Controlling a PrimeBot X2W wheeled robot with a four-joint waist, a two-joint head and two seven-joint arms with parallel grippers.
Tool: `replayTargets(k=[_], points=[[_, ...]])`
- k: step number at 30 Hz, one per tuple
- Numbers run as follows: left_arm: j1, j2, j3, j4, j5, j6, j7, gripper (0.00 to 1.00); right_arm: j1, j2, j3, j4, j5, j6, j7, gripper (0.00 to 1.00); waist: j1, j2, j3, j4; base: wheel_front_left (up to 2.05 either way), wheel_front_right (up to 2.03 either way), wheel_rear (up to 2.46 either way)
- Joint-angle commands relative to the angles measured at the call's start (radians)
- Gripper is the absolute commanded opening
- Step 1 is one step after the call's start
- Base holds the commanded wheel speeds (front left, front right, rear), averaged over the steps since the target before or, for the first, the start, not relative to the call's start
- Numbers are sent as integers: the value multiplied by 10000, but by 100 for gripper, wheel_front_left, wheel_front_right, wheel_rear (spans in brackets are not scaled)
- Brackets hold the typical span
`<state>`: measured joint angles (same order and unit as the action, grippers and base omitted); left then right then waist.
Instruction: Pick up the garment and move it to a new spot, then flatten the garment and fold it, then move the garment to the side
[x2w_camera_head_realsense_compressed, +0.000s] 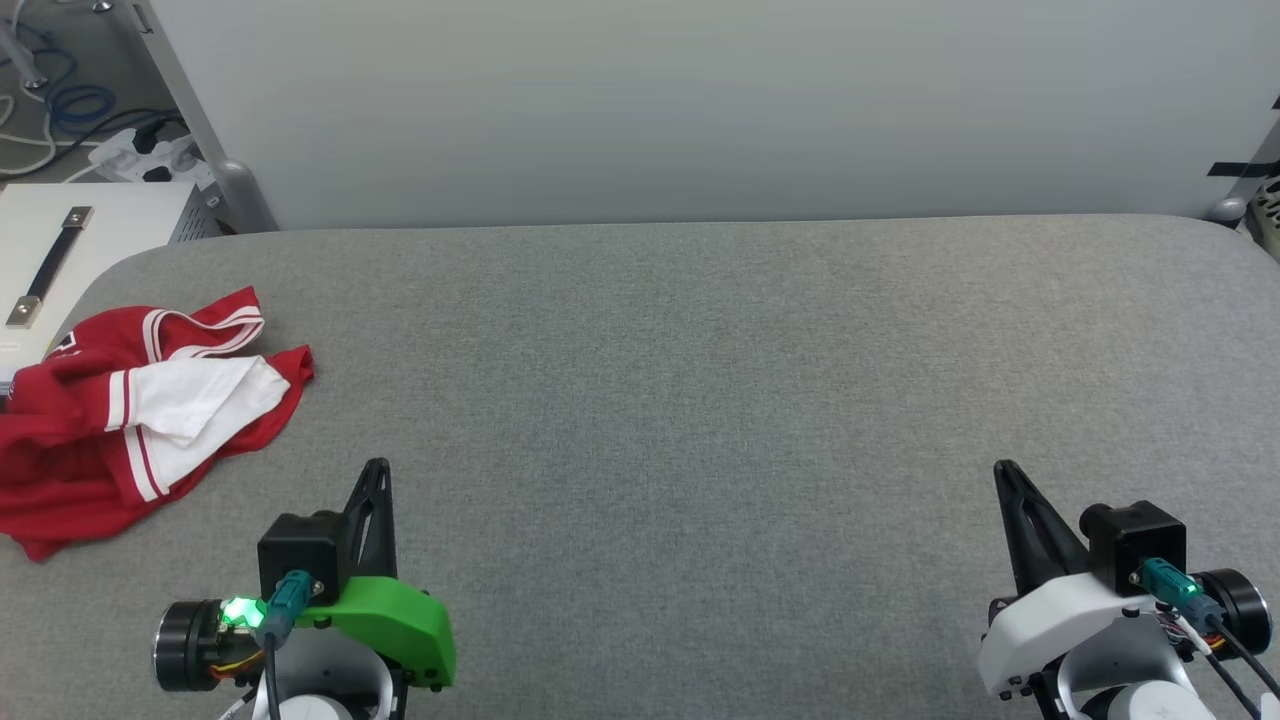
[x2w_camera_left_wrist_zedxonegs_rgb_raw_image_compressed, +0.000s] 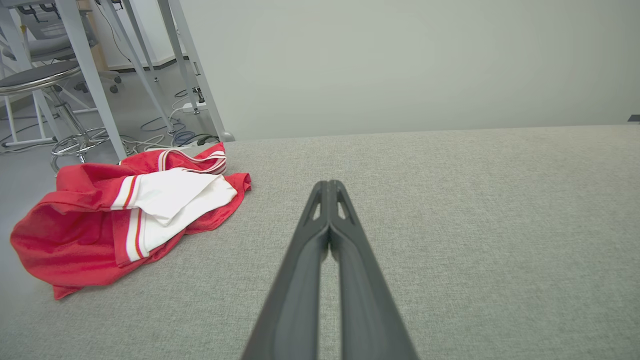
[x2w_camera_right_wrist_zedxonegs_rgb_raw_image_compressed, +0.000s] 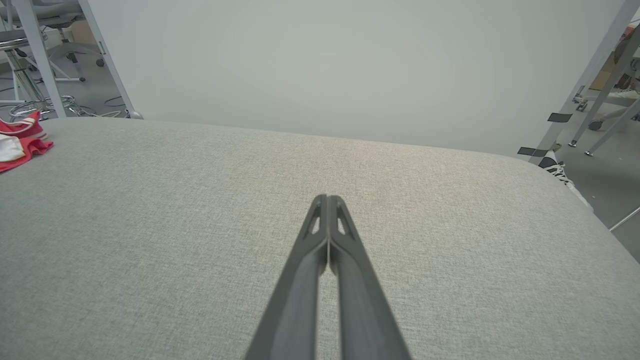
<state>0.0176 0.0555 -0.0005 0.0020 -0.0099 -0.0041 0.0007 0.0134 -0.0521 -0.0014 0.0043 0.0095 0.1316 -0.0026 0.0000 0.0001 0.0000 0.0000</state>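
My left claw (x2w_camera_head_realsense_compressed: 377, 468) and right claw (x2w_camera_head_realsense_compressed: 1003, 470) sit pinched shut, empty — I'd open the left wide, grab the shirt (x2w_camera_head_realsense_compressed: 140, 420) mid-bunch (not a sleeve).

Both jaws tight together, empty.

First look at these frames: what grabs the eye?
The crumpled red garment lies at the left edge of the grey padded table, with a white sleeve folded over its top. Next come the two dark tools at the near edge, both shut and empty. The left tool sits on a bright green mount and the right tool on a white mount, each apart from the cloth.
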Motion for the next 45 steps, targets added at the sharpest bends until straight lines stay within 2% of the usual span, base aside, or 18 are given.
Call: replayTargets(k=[1,11,12,13,14,15,45], points=[[-176,-53,5,-20,99,41,-7,0,-134,19,14,-43,-95,-9,26,0,0,-1,0,0,0,0,0],[-176,-53,5,-20,99,41,-7,0,-134,19,14,-43,-95,-9,26,0,0,-1,0,0,0,0,0],[0,2,0,1,-2,0,-3,100,0,0,2,2,3,0,-2,100,0,-1,0,0,0,0,0],[8,4,0,3,-6,0,-3,100,4,0,-2,4,9,0,-5,100,0,-1,0,0,0,0,0],[11,4,-1,6,-5,0,-4,0,5,-2,-4,7,12,0,-6,0,0,-1,1,0,0,0,0],[11,4,-1,6,-4,0,-3,100,5,-2,-6,7,11,0,-5,100,0,-1,0,0,0,0,0],[25,-10,-116,241,-549,-80,-643,100,-12,3,-97,5,1065,-2,-637,100,0,-1,35,-15,0,0,0]])
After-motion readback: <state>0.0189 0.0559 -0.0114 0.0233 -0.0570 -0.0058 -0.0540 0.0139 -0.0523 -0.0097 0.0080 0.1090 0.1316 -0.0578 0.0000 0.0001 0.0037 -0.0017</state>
